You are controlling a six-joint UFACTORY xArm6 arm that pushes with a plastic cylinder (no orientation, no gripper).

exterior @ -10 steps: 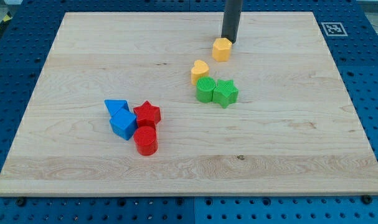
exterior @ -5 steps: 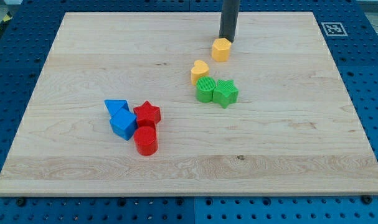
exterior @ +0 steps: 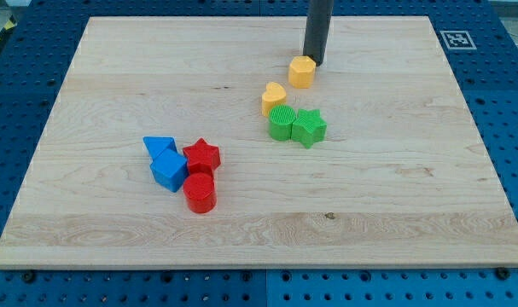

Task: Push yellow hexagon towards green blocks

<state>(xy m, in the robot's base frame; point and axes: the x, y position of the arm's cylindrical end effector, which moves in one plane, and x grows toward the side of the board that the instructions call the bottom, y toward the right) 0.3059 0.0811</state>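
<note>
The yellow hexagon (exterior: 301, 72) lies on the wooden board (exterior: 113, 85), above and slightly right of the green blocks. My tip (exterior: 315, 62) stands at the hexagon's upper right edge, touching or nearly touching it. The green round block (exterior: 282, 124) and the green star (exterior: 309, 127) sit side by side near the board's middle. A yellow heart (exterior: 274, 97) lies between the hexagon and the green round block, close to the latter's top.
A blue triangle (exterior: 159, 147), a blue block (exterior: 169, 170), a red star (exterior: 201, 157) and a red cylinder (exterior: 200, 194) cluster at lower left. A fiducial tag (exterior: 456, 39) marks the board's upper right corner.
My tip has shifted slightly right and down against the yellow hexagon, which has moved a little down and left towards the heart. The other blocks have not moved.
</note>
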